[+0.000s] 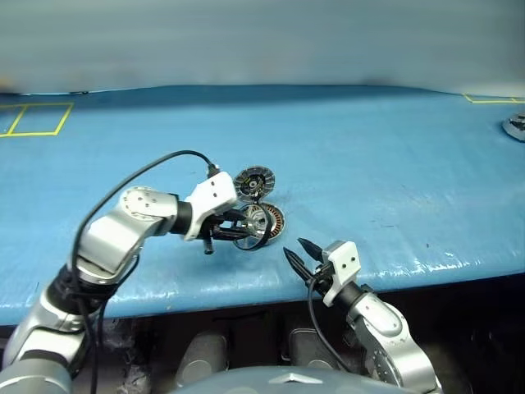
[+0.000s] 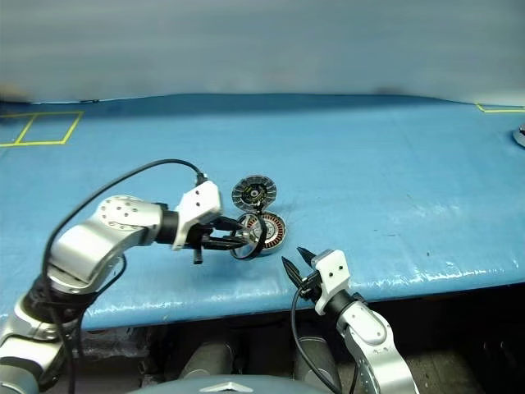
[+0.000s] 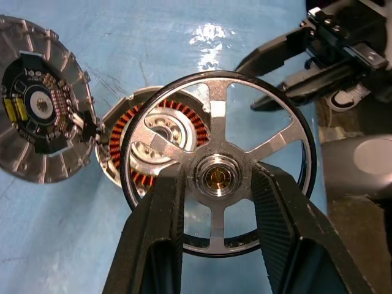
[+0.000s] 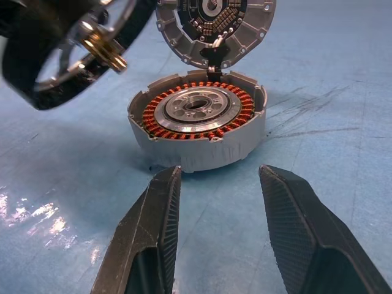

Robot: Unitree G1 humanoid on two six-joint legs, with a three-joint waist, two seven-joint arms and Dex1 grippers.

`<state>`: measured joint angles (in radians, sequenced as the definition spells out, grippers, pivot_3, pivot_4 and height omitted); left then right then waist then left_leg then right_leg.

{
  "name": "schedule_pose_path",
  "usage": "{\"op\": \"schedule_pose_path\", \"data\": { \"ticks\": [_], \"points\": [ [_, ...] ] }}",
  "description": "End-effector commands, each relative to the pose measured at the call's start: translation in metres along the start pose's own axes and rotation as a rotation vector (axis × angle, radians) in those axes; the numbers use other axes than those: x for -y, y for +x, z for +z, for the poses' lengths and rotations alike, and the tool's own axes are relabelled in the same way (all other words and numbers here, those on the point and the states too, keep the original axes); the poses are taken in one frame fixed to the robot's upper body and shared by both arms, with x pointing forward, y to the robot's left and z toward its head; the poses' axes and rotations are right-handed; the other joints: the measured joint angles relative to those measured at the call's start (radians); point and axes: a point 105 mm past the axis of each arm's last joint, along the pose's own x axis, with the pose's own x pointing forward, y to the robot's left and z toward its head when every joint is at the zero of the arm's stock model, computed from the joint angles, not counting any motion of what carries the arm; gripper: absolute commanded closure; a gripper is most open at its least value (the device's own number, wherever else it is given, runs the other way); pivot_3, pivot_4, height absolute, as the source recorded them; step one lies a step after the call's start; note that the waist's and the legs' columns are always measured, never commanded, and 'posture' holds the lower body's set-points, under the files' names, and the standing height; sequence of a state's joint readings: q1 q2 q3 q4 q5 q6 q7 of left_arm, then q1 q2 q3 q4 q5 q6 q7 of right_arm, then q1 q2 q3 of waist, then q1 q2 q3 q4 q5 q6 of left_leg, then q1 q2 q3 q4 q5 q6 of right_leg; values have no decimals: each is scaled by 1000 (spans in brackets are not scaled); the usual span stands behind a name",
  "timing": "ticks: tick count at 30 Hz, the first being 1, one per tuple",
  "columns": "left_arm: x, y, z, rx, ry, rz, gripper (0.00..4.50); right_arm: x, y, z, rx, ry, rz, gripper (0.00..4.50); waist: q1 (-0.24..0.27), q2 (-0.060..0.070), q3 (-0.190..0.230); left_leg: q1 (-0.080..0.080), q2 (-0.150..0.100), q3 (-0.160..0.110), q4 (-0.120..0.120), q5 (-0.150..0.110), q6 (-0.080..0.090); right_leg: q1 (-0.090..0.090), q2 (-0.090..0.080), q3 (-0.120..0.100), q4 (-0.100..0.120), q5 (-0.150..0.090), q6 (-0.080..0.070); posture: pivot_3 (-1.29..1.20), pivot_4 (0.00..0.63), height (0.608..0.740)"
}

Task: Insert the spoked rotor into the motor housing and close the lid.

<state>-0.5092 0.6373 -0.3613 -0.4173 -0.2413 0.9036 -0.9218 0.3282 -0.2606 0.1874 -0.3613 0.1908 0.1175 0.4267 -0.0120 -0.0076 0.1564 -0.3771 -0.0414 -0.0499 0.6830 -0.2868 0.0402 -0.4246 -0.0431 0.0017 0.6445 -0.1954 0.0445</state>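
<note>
The motor housing (image 4: 196, 122) sits on the blue table with its copper windings facing up. Its lid (image 4: 214, 24) stands open on the hinge at the far side, dark inner face showing. My left gripper (image 3: 218, 175) is shut on the spoked rotor (image 3: 217, 131), one finger on each side of its hub. It holds the rotor (image 1: 248, 234) on edge just left of and slightly above the housing (image 1: 267, 220), apart from it. My right gripper (image 1: 295, 248) is open and holds nothing, near the table's front edge, pointing at the housing from close by.
The table's front edge (image 1: 410, 271) runs just below both grippers. Yellow tape marks lie at the far left (image 1: 33, 119) and far right (image 1: 492, 99). A small metal object (image 1: 515, 125) sits at the right edge of the table.
</note>
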Motion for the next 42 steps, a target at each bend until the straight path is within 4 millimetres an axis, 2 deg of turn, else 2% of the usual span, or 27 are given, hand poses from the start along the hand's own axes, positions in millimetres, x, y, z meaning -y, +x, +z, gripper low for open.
{"op": "schedule_pose_path", "data": {
  "ticks": [1,6,10,24,30,31,34,36,38,42],
  "points": [
    [-15,10,14,19,66,83,3225,-4,2,6,36,-23,-7,2371,1,0,0,0,0,0,0,0,0,0,0,0,0,0,0,0,150,740],
    [-28,20,21,15,109,132,3225,-5,4,5,41,-22,-22,2371,2,0,0,0,0,0,-1,1,-2,-1,0,1,0,0,0,0,150,740],
    [-30,22,20,3,121,130,3225,-5,4,5,45,-15,-27,2371,2,0,0,-1,0,0,-1,2,-4,-1,-1,1,0,0,0,0,150,740],
    [-22,24,4,-96,168,55,3225,-6,7,6,49,-8,-32,2371,2,0,0,-1,0,0,-1,0,-1,-1,-1,1,0,0,0,0,150,740],
    [-22,24,4,-108,189,45,3225,-4,7,4,42,-14,-49,2371,1,0,0,-1,0,0,-1,0,-1,-1,-1,1,0,0,0,0,150,740],
    [-22,24,4,-107,192,44,2493,-4,7,4,42,-12,-51,2371,1,0,0,-1,0,0,-1,0,-1,-1,-1,1,0,0,0,0,150,740],
    [-22,24,10,-80,186,43,1576,-4,7,4,41,-10,-53,2371,2,0,0,-1,0,0,-1,0,-1,-1,-1,1,0,0,0,0,150,740],
    [-19,21,22,-11,149,29,931,-5,7,4,40,-10,-51,2371,2,0,0,-1,0,0,0,0,-1,-1,-1,1,0,0,0,0,150,740],
    [-16,16,31,36,128,16,931,-5,7,5,42,-11,-48,2371,2,0,0,-1,0,0,0,0,0,-1,-1,1,0,0,0,0,150,740],
    [-13,3,37,86,96,2,931,-1,6,9,49,-18,-52,2371,0,0,0,-1,0,0,0,0,-1,-1,-1,1,0,0,0,0,150,740]
  ]
}}
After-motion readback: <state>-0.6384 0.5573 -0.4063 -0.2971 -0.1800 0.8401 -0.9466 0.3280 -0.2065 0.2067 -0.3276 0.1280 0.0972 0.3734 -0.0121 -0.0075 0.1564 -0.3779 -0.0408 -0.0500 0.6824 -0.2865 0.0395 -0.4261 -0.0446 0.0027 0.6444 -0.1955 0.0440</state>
